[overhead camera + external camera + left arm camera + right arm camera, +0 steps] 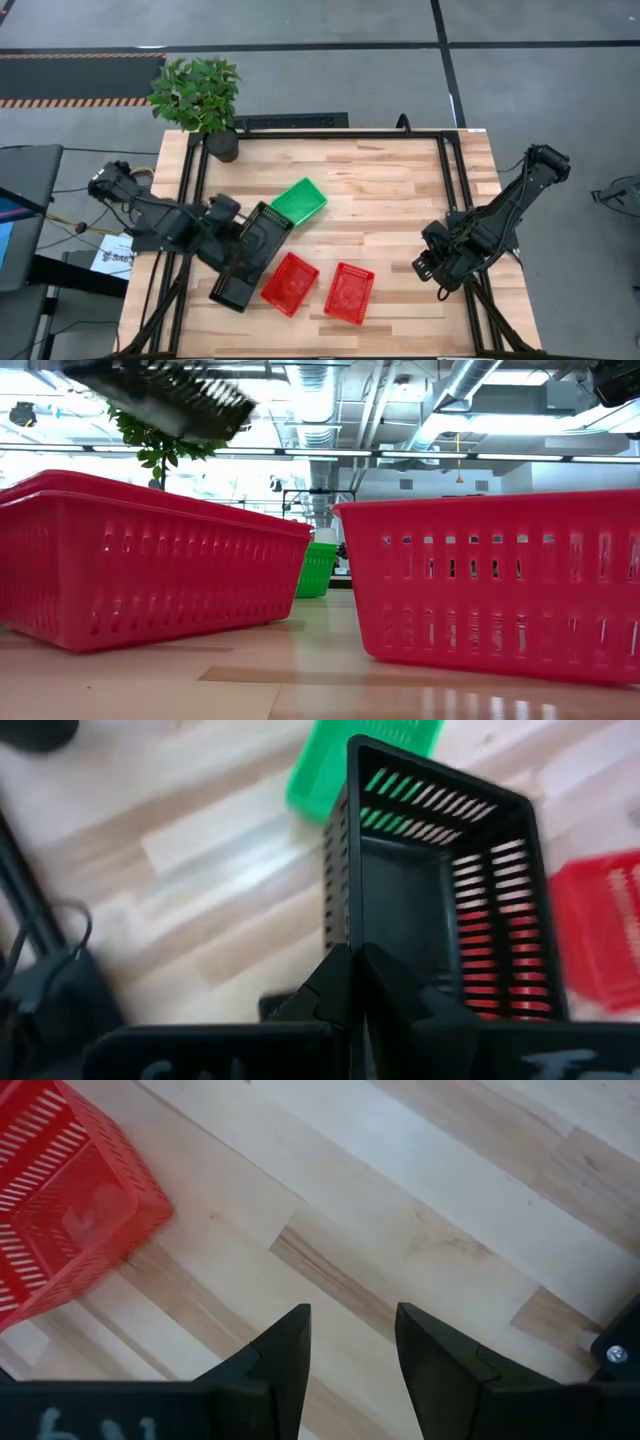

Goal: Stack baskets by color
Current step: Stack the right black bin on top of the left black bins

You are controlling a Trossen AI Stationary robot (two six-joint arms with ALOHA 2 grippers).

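Black basket is pinched by its near wall in the left gripper, fingers clamped tight on the rim. It hangs above the table, tilted, over another black basket that sits at the table's front left. Low view shows the held one's mesh underside at the upper left, off the wood. I cannot tell whether the lower black one is 1 basket or a stack.

Green basket sits on the table just beyond the held black one, toward the middle. How many greens are nested there I cannot tell.

2 red spots at the table front: left red basket just beside the lower black one, right red basket close to it but apart. In the low view the left red basket shows a doubled rim, so it looks like 2 nested.

Right gripper hovers over bare wood at the right side of the table, fingers apart by a narrow gap, nothing between them. Right red basket shows at the edge of its wrist view, well clear of the fingers.

Potted plant at the far left corner of the table.
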